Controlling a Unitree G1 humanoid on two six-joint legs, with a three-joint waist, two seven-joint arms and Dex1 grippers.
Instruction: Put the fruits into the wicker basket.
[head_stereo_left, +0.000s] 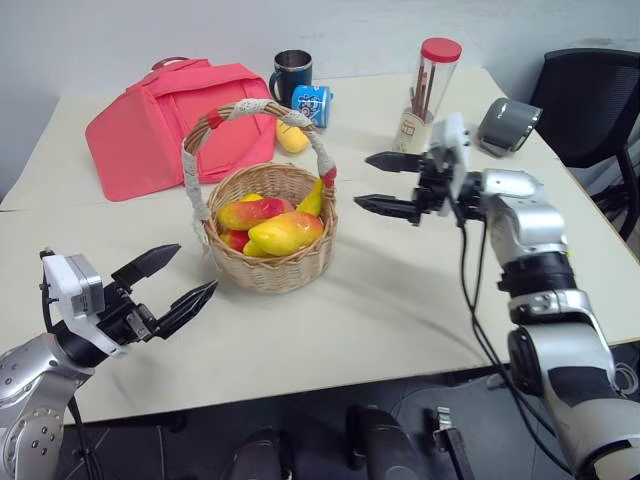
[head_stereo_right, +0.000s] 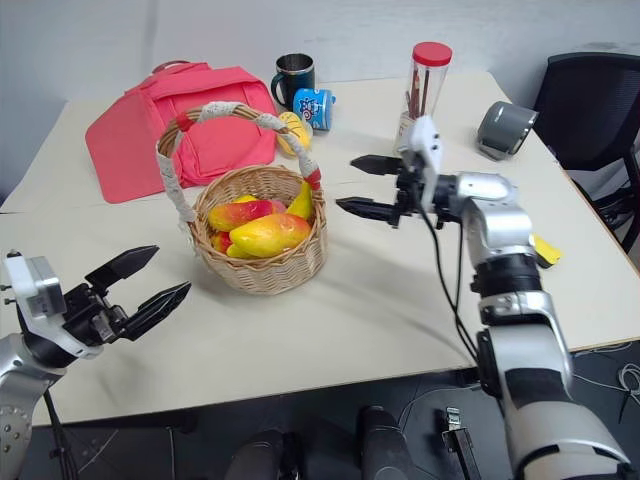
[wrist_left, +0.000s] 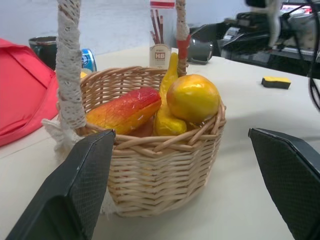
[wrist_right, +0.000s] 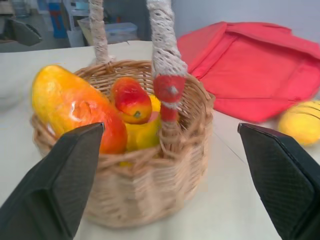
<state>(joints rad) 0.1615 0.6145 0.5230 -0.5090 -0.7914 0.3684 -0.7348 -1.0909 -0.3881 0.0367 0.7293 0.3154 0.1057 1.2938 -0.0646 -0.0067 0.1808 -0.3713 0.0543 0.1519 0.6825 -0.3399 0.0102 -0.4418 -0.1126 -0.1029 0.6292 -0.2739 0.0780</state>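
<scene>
Nearest the front edge of the table (head_stereo_left: 400, 320), the left gripper (head_stereo_left: 175, 280) is seen hovering just short of the wicker basket (head_stereo_left: 270, 265), its two black fingers spread wide with nothing between them. At mid-table the basket stands upright, and the fruits are already gathered inside: a long mango (head_stereo_left: 254, 211), a rounder mango (head_stereo_left: 287, 232) lying on top toward the front, and a banana (head_stereo_left: 313, 199) propped against the rim by the red-ended handle (head_stereo_left: 255, 110). Level with the basket, the right gripper (head_stereo_left: 390, 185) is held above the table, near the basket but apart from it, jaws parted and empty, pointing toward it. The task is judged essentially complete.

The mangoes are judged smooth, glossy and likely slippery; a hold across the widest middle would be firmest. The banana is best taken at mid-curve. The basket looks light and stiff, so a nudge could slide it.

Farther back are seen a red bag (head_stereo_left: 170, 120), another yellow fruit-like object (head_stereo_left: 291, 137), a mug (head_stereo_left: 292, 75) and a clear jar (head_stereo_left: 432, 90).
</scene>
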